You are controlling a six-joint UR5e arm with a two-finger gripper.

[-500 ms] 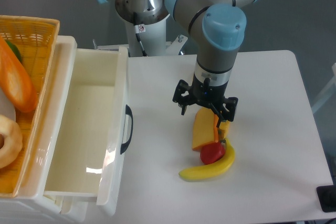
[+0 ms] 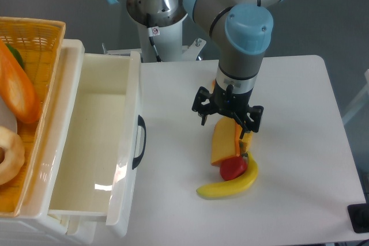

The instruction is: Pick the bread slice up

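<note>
Above bread slice (image 2: 221, 144) — gripper (image 2: 226, 124) spread.

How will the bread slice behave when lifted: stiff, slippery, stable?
The bread slice looks like a smooth flat toy slab, so probably stiff, light and a bit slippery. It touches the red piece by the banana, so lifting may nudge them.

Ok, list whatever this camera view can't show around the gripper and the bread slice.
- Bread slice: its upper end sits under the gripper, so finger contact can't be judged.
- Yellow piece right of the slice: mostly hidden by a finger.
- Basket: cut off by the left edge.
</note>
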